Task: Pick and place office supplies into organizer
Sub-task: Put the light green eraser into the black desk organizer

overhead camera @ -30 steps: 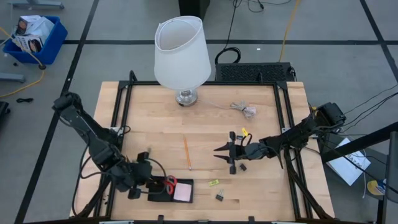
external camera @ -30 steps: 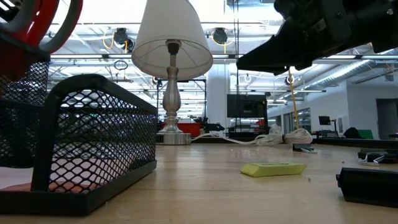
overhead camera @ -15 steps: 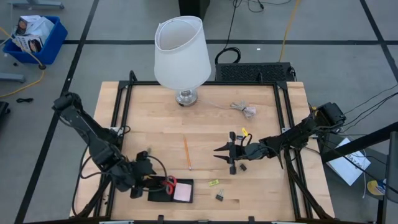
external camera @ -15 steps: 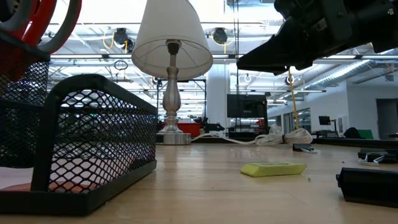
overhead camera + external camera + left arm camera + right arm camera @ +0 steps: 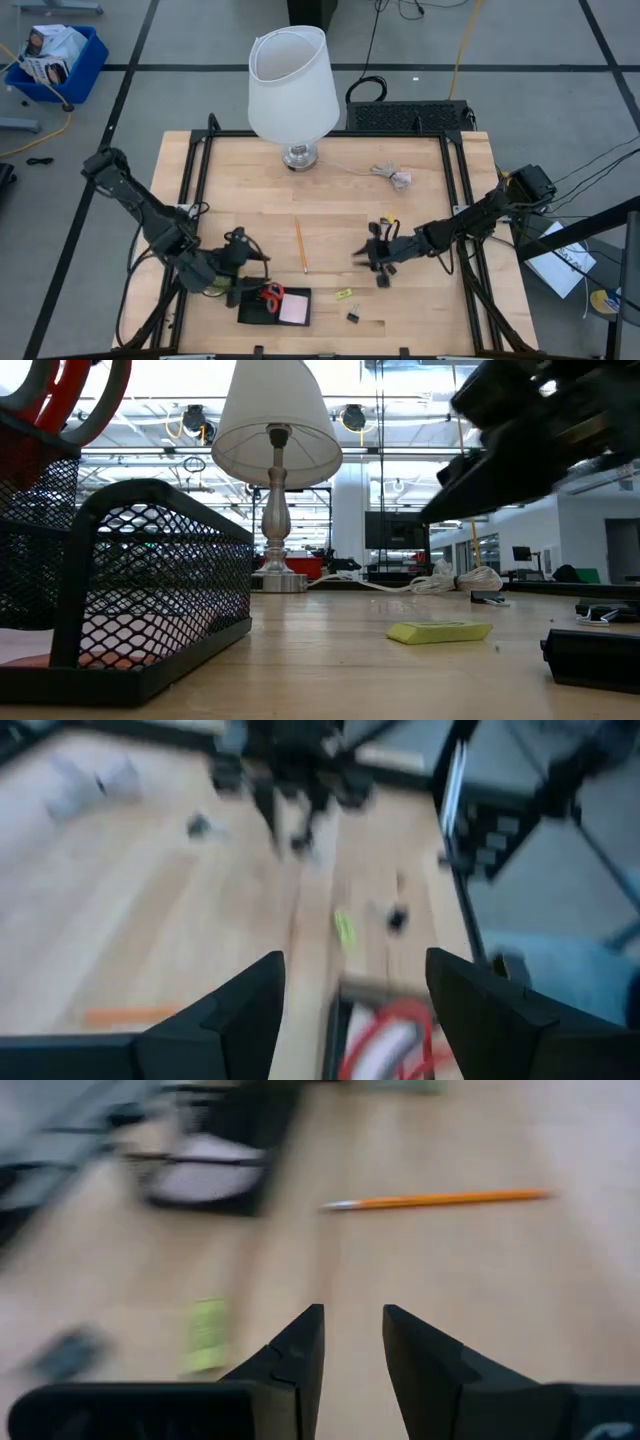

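The left gripper point(image 5: 247, 262) has moved up and back from the tray point(image 5: 255, 313) since the earlier picture, and its fingers, which were shut, are now spread with nothing in them. The right gripper point(image 5: 364, 256) has dropped lower and turned a little toward the pencil point(image 5: 300, 245).

Near the bottom of the high view, the scissors point(image 5: 271, 294) stand in the tray with the red handles poking up, and the pink pad point(image 5: 293, 309) lies in the tray beside them. The left gripper hangs just beside the scissors, up and to the left of them. If it swings back down, it could bump the red handles and tip the scissors out.

To the right of the tray lie a green eraser point(image 5: 343, 294) and a black clip point(image 5: 354, 316), loose on the table point(image 5: 420, 310).

Farther up, in the middle, the pencil lies flat. The right gripper is to the right of it, well apart. Its fingers have only a small gap between them and hold nothing. The pencil is thin and round, so I think it could roll away or slip out if the fingers close off to one side. A small dark thing point(image 5: 382, 279) sits just below that gripper and could get knocked.

At the top stands the lamp point(image 5: 292, 85).
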Controlling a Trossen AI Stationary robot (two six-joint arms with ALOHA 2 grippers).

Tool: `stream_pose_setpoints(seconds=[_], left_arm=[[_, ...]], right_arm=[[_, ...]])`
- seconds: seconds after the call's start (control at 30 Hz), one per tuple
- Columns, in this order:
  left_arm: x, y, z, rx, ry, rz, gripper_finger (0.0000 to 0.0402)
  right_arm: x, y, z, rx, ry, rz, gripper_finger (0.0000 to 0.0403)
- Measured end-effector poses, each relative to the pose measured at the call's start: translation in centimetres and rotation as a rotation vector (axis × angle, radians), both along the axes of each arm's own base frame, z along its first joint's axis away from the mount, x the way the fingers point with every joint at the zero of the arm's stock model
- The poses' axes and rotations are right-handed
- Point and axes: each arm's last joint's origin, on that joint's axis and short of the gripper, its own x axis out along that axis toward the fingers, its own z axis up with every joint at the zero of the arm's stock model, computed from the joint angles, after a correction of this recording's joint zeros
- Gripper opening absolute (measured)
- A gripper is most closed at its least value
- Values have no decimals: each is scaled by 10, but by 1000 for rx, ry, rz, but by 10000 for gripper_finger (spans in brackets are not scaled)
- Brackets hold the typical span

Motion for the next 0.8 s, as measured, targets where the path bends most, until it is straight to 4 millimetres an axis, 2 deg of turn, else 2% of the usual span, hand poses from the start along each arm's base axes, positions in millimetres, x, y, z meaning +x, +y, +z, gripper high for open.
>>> stream_pose_setpoints(seconds=[0.13,0.33,0.43,0.6,0.8], left_arm=[[16,7,17,17,-173,50,248],[31,20,39,108,-369,79,248],[32,23,39,138,-374,95,248],[32,25,33,144,-317,105,248],[32,25,30,156,-292,102,248]], right_arm=[[-4,16,-1,47,-1,86,101],[-3,41,-17,53,-68,119,127],[1,48,-33,61,-99,141,154],[2,49,-65,57,-18,121,196],[11,51,-76,44,-16,118,219]])
